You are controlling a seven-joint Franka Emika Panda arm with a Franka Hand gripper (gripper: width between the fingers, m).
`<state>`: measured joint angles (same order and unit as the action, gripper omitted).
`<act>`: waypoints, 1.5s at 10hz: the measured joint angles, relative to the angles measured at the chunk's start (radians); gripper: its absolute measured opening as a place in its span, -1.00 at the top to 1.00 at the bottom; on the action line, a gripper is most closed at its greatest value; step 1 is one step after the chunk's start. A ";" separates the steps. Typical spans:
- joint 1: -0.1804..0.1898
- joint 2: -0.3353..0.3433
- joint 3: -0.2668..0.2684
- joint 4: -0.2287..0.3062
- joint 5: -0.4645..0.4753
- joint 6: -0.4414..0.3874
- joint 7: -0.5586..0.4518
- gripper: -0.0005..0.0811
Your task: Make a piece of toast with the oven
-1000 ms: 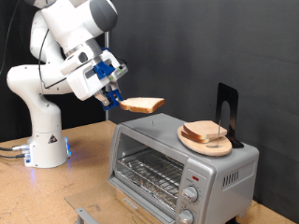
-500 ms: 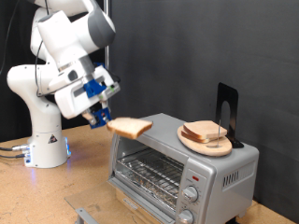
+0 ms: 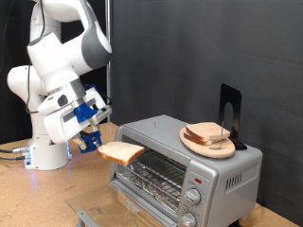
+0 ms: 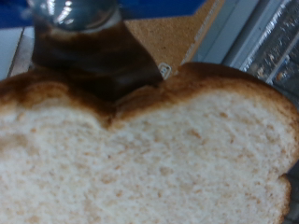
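My gripper (image 3: pixel 94 141) is shut on the piece of toast (image 3: pixel 121 152), a pale slice with a brown crust, and holds it in the air at the exterior view's left of the oven (image 3: pixel 186 170), level with its open front. The wire rack (image 3: pixel 151 176) shows inside the oven, and the knobs (image 3: pixel 193 198) and red light (image 3: pixel 195 178) sit at its right. In the wrist view the slice (image 4: pixel 149 149) fills most of the picture, with one dark finger (image 4: pixel 93 61) pressed on its crust and the oven's metal edge (image 4: pixel 266 42) behind it.
A round wooden plate (image 3: pixel 199 146) with a stack of similar slices (image 3: pixel 208 134) sits on top of the oven, with a black stand (image 3: pixel 230 113) behind it. The robot's white base (image 3: pixel 47 147) stands at the exterior view's left on the wooden table (image 3: pixel 47 194).
The gripper has carried the slice down and to the exterior view's left, from above the oven's top to level with the oven's front opening.
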<state>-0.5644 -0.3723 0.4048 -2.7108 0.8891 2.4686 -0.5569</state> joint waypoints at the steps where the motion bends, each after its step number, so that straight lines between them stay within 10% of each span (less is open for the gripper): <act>1: -0.002 0.024 -0.004 -0.004 0.001 0.021 -0.024 -0.19; 6: -0.009 0.106 -0.006 -0.001 0.012 0.078 -0.037 -0.19; 9: -0.011 0.114 0.000 0.030 -0.193 -0.037 -0.065 -0.19; 15: -0.010 0.236 0.091 0.171 -0.517 -0.013 -0.003 -0.19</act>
<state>-0.5746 -0.1364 0.4953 -2.5395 0.3724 2.4556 -0.5599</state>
